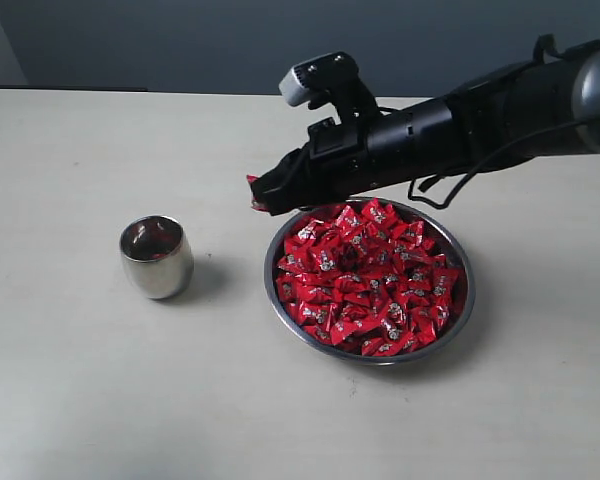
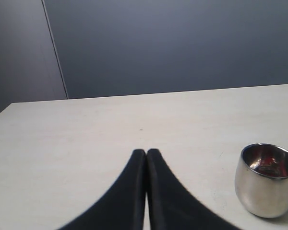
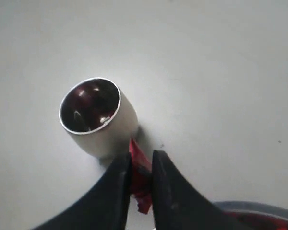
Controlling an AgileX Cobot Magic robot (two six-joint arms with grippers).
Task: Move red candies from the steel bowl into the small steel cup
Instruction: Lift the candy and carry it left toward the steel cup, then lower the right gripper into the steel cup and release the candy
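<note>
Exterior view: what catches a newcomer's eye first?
The heap of red candies filling the steel bowl, right of centre. Next, the right fingers pinching one candy just past the bowl's left rim, on the side of the small steel cup at the left.

Upright cup (image 1: pixel 157 265) near bowl (image 1: pixel 269 275) of candies (image 1: pixel 365 280)

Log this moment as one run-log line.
right gripper: shut on a red candy, in air between steel bowl and small steel cup | left gripper: shut, empty | steel bowl: heaped with red candies
</note>
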